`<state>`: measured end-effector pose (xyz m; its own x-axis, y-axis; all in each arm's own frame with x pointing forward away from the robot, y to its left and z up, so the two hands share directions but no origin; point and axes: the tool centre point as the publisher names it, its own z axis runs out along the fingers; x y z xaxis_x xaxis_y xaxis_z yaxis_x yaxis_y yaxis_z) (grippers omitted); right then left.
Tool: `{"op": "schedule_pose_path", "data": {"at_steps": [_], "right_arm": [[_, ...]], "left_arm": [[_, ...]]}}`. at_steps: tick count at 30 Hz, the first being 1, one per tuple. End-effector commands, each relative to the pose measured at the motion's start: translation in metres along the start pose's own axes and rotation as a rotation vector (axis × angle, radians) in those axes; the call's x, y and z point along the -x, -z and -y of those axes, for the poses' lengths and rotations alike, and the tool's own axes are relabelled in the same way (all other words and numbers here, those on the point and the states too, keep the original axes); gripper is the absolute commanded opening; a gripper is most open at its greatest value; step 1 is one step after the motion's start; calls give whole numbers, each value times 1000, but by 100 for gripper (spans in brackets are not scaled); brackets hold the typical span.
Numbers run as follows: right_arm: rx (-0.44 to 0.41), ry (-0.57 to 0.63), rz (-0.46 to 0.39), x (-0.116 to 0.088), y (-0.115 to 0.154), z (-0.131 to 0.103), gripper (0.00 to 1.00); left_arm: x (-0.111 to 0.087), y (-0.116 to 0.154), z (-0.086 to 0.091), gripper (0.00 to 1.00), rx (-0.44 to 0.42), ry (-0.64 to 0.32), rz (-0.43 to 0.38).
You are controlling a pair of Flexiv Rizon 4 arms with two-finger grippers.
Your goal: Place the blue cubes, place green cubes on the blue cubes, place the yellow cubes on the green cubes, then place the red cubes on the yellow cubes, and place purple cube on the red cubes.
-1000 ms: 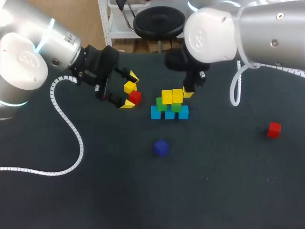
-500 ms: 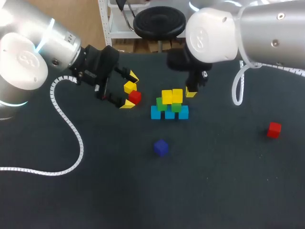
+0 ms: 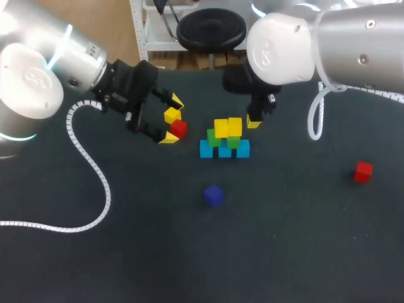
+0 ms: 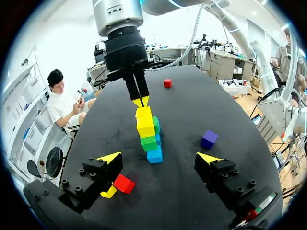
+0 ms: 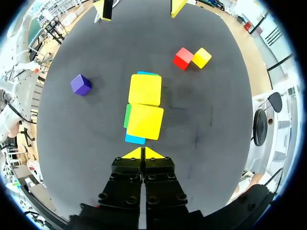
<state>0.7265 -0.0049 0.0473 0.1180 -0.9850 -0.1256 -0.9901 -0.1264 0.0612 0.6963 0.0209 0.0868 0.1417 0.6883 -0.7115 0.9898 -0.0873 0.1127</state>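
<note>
Keeping the right gripper (image 3: 254,122) pinched shut on nothing, tips together just beyond the stack and clear of it. Has eased a little away from the yellow cubes (image 3: 228,127) since a second ago, from right against the nearer one to a small gap; no shift over the last half second. Holding the left gripper (image 3: 172,119) spread wide and low over the table, same pose as before, with a loose yellow cube (image 3: 171,115) and a red cube (image 3: 179,128) touching each other between its fingers, gripped by neither. Stack unchanged: yellow cubes side by side on the green cubes (image 3: 213,137), resting in turn on the row of blue cubes (image 3: 206,149). Purple cube (image 3: 213,194) alone on the table nearer the robot, well apart from the stack. Second red cube (image 3: 363,171) far off to the right, also unmoved.
</note>
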Motion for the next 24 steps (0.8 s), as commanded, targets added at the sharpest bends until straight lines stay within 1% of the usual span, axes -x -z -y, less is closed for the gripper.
{"op": "schedule_pose_path", "data": {"at_steps": [1, 15, 24], "right_arm": [[2, 4, 0, 2, 0, 4, 0], [-8, 18, 6, 10, 3, 8, 0], [-9, 16, 7, 9, 4, 5, 0]], "left_arm": [[1, 0, -2, 100, -5, 2, -6], [1, 0, -2, 100, -5, 2, -6], [1, 0, -2, 100, -5, 2, -6]]}}
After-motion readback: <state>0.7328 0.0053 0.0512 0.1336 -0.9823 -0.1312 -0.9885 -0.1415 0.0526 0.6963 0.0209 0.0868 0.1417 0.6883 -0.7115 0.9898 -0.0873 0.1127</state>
